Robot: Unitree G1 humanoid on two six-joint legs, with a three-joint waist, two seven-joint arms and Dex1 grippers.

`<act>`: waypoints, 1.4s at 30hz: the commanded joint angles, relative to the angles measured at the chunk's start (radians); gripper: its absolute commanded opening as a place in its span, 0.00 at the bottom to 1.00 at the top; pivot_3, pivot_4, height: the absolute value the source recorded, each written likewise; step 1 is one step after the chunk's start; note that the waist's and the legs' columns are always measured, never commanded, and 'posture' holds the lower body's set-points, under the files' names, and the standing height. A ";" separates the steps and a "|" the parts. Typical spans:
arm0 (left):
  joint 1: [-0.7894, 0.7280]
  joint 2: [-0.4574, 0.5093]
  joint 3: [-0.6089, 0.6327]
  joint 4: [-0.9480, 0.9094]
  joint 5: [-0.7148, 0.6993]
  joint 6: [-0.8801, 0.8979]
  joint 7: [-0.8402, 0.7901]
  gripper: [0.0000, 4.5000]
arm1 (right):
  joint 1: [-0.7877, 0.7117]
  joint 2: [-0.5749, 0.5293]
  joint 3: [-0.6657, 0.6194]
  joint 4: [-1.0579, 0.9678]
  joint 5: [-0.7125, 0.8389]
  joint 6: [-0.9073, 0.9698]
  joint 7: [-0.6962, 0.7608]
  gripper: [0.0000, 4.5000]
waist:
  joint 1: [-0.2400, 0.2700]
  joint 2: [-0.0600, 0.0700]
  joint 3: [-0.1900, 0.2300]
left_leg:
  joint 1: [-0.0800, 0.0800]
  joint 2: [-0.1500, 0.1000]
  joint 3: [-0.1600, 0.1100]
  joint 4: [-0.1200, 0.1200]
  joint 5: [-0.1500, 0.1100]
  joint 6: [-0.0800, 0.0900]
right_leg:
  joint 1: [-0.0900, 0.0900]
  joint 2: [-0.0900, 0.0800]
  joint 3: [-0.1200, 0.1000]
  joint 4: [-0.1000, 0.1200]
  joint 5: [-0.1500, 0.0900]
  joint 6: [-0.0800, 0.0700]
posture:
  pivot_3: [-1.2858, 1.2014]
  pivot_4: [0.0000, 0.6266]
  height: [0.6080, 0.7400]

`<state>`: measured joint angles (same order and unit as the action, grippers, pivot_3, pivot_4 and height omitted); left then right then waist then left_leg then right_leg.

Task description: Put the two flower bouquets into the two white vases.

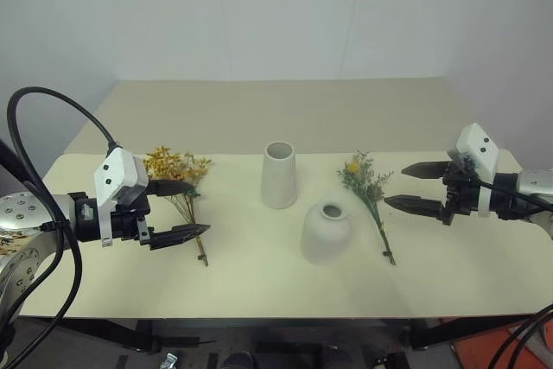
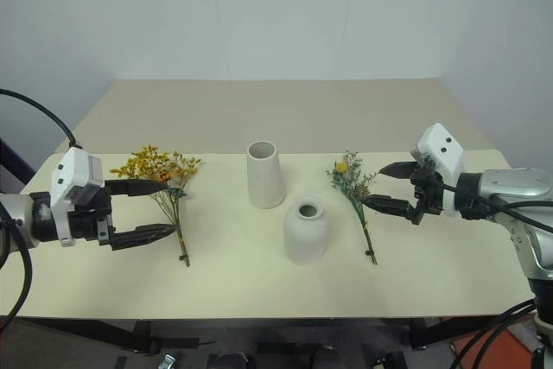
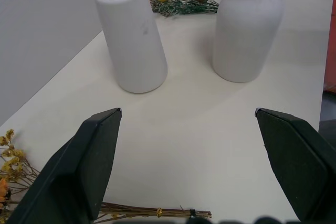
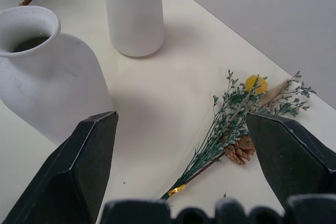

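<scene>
The bigger bouquet (image 1: 179,167), yellow-orange blossoms on thin brown stems, lies flat on the left of the table. My left gripper (image 1: 199,207) is open beside it, its fingers raised above the table with nothing held. The smaller green sprig (image 1: 366,182) with a round yellow bloom lies flat on the right. Just right of it my right gripper (image 1: 395,186) is open and empty. Between the bouquets stand the taller tapered white vase (image 1: 279,174) and, nearer me, the shorter rounded white vase (image 1: 326,232). Both are upright with nothing in them.
The cream table (image 1: 259,118) runs back to a white wall, with bare surface behind the vases. Its front edge is close below the short vase. A black cable (image 1: 52,101) loops above my left arm.
</scene>
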<state>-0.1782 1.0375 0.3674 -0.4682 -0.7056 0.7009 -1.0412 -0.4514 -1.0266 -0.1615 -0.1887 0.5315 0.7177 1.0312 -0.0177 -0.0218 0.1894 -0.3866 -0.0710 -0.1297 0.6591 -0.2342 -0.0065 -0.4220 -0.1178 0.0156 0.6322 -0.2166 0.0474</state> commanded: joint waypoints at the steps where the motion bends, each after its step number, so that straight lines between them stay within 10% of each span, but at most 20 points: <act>1: -0.003 0.018 0.013 -0.026 -0.007 -0.005 -0.001 0.99 | -0.022 -0.003 -0.007 -0.015 -0.004 -0.022 0.005 1.00 | 0.000 0.000 0.000 | 0.000 0.000 0.000 0.000 0.000 0.000 | 0.000 0.000 0.000 0.000 0.000 0.000 | 0.52 0.24 1.00; 23: -0.038 0.033 -0.002 0.008 0.004 -0.005 -0.014 0.99 | -0.103 0.017 -0.033 -0.035 0.065 0.043 -0.004 1.00 | -0.005 0.000 0.000 | 0.000 0.000 0.001 0.000 0.000 0.000 | 0.000 0.001 0.001 0.000 0.001 -0.001 | 0.52 0.24 1.00; 42: -0.741 0.115 -0.512 0.326 -0.088 0.914 0.488 0.99 | -0.431 0.257 0.211 0.097 -0.004 -0.105 0.096 1.00 | -0.030 -0.001 0.000 | 0.000 0.002 0.001 0.001 0.000 0.000 | -0.002 0.005 0.002 0.001 0.003 0.001 | 0.52 0.24 1.00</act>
<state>-0.8949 1.1229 -0.1167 -0.1893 -0.7671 1.5984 -0.5866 -0.8589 -0.7708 0.0601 -0.0943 0.5316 0.6454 1.1122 -0.0474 -0.0224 0.1896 -0.3863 -0.0689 -0.1292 0.6600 -0.2342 -0.0066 -0.4241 -0.1129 0.0180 0.6335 -0.2138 0.0479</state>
